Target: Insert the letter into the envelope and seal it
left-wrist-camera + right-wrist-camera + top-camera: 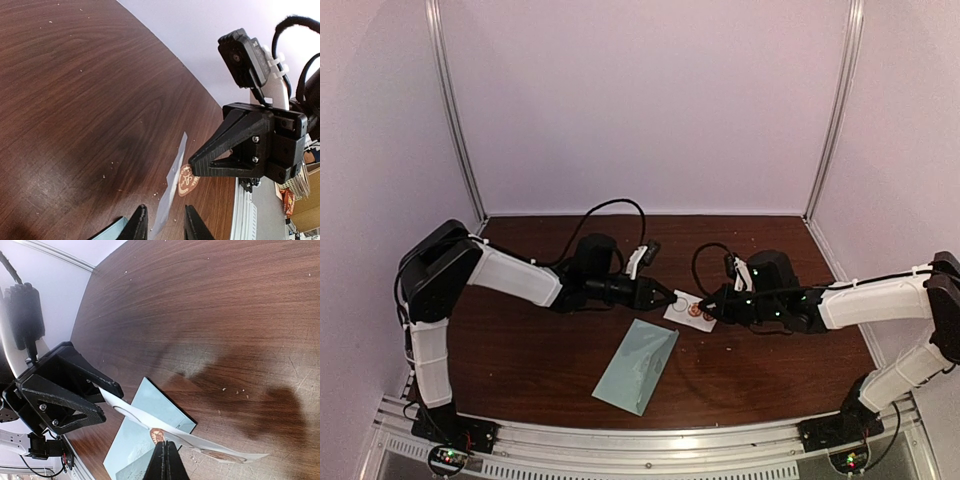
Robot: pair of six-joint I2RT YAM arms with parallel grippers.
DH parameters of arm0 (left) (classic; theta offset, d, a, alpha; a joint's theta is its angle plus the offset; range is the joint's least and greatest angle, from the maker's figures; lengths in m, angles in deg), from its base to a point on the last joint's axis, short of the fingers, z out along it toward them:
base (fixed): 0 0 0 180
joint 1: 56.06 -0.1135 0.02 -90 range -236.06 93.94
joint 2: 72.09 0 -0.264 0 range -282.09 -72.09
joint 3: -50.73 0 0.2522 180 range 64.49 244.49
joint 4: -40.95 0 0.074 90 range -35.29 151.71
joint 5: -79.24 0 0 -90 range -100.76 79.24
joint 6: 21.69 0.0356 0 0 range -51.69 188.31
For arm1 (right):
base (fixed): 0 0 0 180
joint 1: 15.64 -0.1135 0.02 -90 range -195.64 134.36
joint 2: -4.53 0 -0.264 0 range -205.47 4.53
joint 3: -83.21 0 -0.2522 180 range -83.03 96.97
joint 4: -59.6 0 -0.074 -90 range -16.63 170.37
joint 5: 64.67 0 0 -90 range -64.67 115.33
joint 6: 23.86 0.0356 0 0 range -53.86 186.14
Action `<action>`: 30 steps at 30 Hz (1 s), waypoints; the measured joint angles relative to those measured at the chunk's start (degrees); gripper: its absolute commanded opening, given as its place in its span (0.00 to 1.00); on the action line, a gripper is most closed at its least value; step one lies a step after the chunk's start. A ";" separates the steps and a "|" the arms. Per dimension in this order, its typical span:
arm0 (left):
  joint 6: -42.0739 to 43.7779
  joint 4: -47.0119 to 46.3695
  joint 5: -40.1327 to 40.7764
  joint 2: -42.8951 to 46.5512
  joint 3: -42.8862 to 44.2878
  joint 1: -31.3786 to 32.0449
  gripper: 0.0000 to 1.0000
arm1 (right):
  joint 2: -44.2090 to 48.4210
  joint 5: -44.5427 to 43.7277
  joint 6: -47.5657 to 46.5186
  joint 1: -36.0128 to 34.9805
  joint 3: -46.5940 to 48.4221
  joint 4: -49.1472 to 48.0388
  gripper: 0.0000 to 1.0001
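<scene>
So, the bench is dark wood, and the envelope lies flat on it at an angle, near the front edge and roughly between the two arms. I can't spot a loose letter anywhere, so my guess is we're at the sealing part. Just behind the envelope, the white sticker strip is lifted off the wood with one tool at each end. That makes sense to me, since one has to hold the backing steady while the other goes for a sticker. The right tool is clenched tight on the strip's edge, right by one of the round reddish stickers. The left tool has its jaws a little apart, one on each side of the strip's other end. As far as I can see it's straddling the paper rather than pinching it.
</scene>
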State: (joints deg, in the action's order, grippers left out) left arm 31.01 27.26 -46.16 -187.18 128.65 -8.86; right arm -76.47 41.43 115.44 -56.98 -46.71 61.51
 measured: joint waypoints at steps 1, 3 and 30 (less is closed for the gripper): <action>-0.26 -0.15 -0.04 -0.04 0.04 0.00 0.23 | 0.00 0.02 -0.02 0.00 0.00 0.00 0.00; -0.68 -0.79 -0.31 -0.11 0.04 0.07 0.19 | 0.00 0.15 -0.04 0.00 0.00 0.00 0.00; -2.93 -2.62 0.66 -1.42 1.60 0.15 0.00 | 2.84 0.07 -0.87 0.00 -0.22 1.46 0.00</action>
State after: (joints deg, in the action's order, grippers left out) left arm 28.09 24.64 -45.51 -188.60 130.25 -8.70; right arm -73.62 41.49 114.56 -56.98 -46.93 62.97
